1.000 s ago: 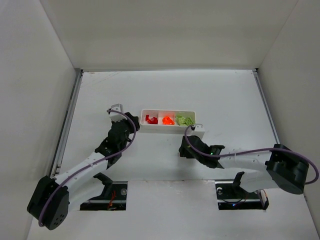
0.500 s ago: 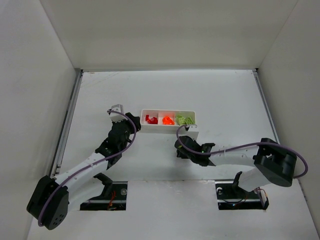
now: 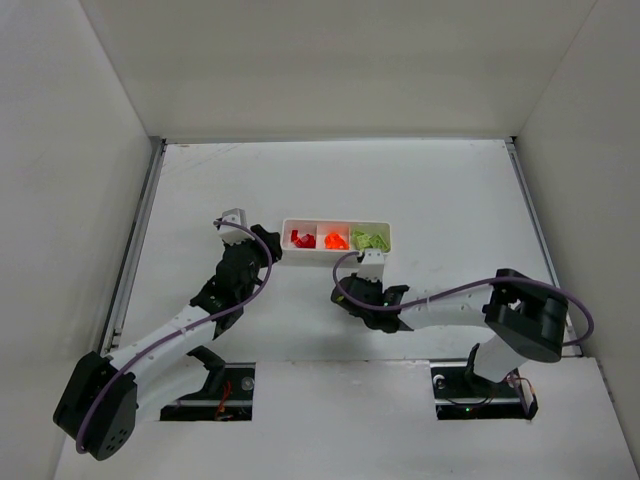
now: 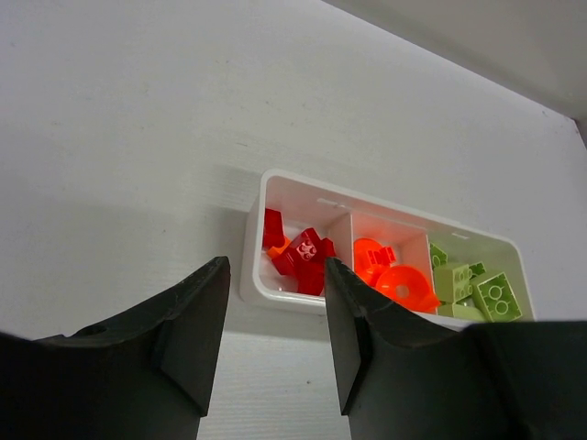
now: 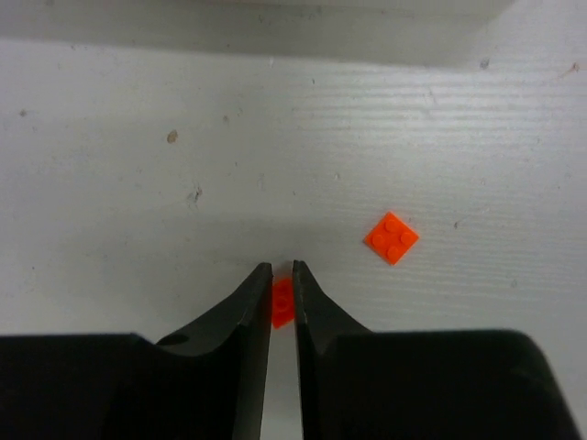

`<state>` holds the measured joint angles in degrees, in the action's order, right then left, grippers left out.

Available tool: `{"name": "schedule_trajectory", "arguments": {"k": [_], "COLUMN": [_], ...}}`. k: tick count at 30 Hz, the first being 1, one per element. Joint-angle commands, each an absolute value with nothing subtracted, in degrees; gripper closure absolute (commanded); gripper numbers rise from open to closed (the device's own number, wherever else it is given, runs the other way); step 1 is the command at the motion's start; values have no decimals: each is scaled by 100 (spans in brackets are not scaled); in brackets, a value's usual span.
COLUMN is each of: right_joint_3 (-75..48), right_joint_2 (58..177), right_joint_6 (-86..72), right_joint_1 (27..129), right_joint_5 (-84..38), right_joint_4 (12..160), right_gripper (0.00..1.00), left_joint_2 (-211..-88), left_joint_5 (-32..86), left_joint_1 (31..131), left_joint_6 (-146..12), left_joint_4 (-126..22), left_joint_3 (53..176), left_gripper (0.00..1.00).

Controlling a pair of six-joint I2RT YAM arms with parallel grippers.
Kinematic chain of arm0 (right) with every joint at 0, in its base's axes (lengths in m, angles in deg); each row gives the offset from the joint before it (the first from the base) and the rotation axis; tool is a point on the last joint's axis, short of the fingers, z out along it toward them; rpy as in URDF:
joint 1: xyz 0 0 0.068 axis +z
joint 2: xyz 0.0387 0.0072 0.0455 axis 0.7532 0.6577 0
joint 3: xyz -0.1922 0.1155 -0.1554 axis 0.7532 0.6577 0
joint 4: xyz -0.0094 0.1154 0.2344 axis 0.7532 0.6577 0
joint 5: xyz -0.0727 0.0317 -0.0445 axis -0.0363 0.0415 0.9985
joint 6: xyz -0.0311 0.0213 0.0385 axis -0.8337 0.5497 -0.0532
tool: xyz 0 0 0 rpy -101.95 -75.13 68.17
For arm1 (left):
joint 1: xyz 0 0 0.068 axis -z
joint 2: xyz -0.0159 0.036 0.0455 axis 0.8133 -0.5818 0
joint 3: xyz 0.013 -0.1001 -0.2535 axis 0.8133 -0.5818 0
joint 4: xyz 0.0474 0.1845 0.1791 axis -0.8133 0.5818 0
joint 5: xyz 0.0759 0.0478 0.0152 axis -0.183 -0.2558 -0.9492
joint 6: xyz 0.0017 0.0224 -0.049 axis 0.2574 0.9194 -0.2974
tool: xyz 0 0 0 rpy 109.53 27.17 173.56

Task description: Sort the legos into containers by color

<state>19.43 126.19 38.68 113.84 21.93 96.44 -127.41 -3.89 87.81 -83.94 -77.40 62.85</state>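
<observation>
1. Right tool (image 5: 282, 269) clenches a tiny bright-orange plastic brick (image 5: 282, 302) on the table (image 5: 138, 183), just beside the long white three-compartment tray (image 3: 336, 258), at its near edge.
2. It looks light, rigid and slick; pinch its flat opposite sides.
3. Left tool (image 4: 275, 268) hangs released, empty.

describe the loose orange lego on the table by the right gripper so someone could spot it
On the white table, on the arms' side of the white tray, the right gripper points down. It pinches one orange lego; the loose one lies beside the fingertips, rightward in the wrist camera's view. It is a flat square with four studs, touching nothing.
</observation>
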Motion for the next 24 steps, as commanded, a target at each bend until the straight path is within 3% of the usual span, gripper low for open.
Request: {"name": "schedule_trajectory", "arguments": {"k": [1, 9, 11, 12, 15, 19, 24], "right_joint_3": [1886, 1746, 1702, 1754, 1904, 2167, 2282], "right_joint_2": [12659, 12079, 12018, 11939, 11780, 11622, 11455], "right_joint_6": [3840, 3358, 3216, 3181, 3058, 3040, 3277], "right_joint_1": [11422, 11431, 11395, 11395, 11413, 11492, 11553], "right_joint_5": [2225, 2147, 2164, 2129, 1849, 1435, 1136], "right_joint_4": [10081, 9950, 9976, 9932, 9870, 9879, 9959], "right_gripper": [83, 80, 71, 62, 53, 47, 48], "left_joint_2": [-12623, -12729, -12703, -12694, -12632, -12737, -12887], "left_joint_5": [-403, -376, -411, -402, -376, -376, -367], "left_joint_1": [8769, 8760, 8777, 8760, 8733, 8733, 8804], "left_joint_6": [-8436, -8454, -8436, -8428, -8445, -8454, -8445], "left_joint_4": [-8031, -8031, -8031, -8031, -8030, -8031, -8074], "left_joint_3": [6215, 6242, 6242, 6233, 6215, 6242, 6277], "left_gripper": [57, 57, 57, 57, 57, 57, 57]}}
